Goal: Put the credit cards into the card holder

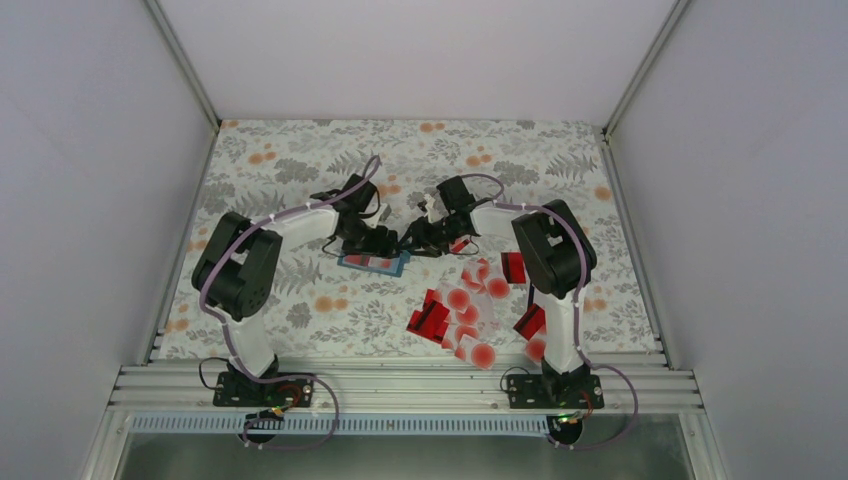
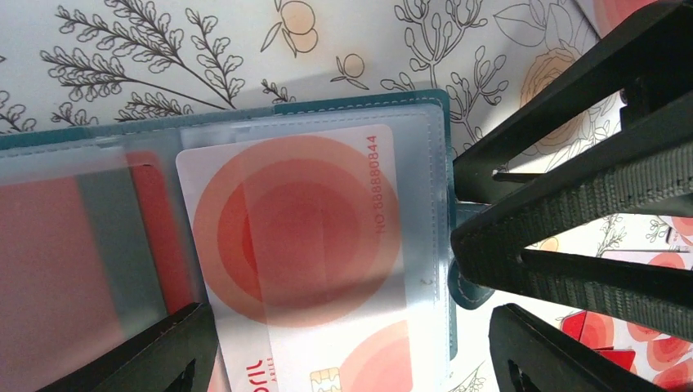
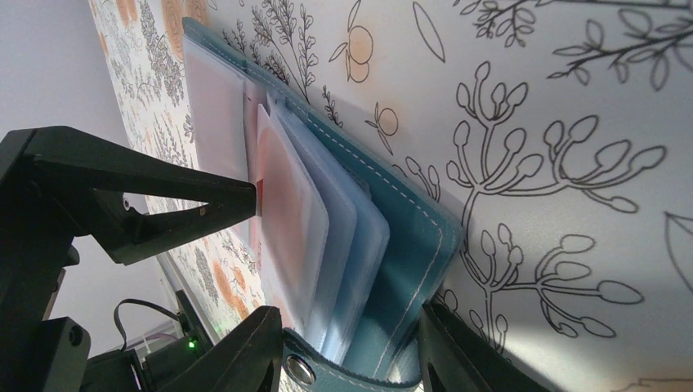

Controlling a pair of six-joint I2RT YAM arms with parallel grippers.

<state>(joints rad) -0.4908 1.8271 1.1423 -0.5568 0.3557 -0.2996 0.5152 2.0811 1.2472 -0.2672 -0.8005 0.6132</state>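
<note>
The teal card holder (image 1: pixel 373 264) lies open on the flowered cloth in the middle of the table, its clear sleeves fanned out (image 3: pixel 351 237). A pale credit card with a red dot (image 2: pixel 294 229) sits partly inside one sleeve, its chip under the clear plastic. A red card (image 2: pixel 49 261) fills the sleeve beside it. My left gripper (image 2: pixel 351 359) is open, its jaws straddling the pale card. One of its fingers (image 3: pixel 163 204) touches that card's edge. My right gripper (image 3: pixel 351 359) is shut on the holder's cover by the snap tab. Loose credit cards (image 1: pixel 465 310) lie at the right.
The pile of red and pale cards spreads from the right arm's base toward the table middle. A single red card (image 1: pixel 513 267) lies beside the right arm. Grey walls close in the cloth on three sides. The two grippers (image 1: pixel 400 240) almost meet over the holder.
</note>
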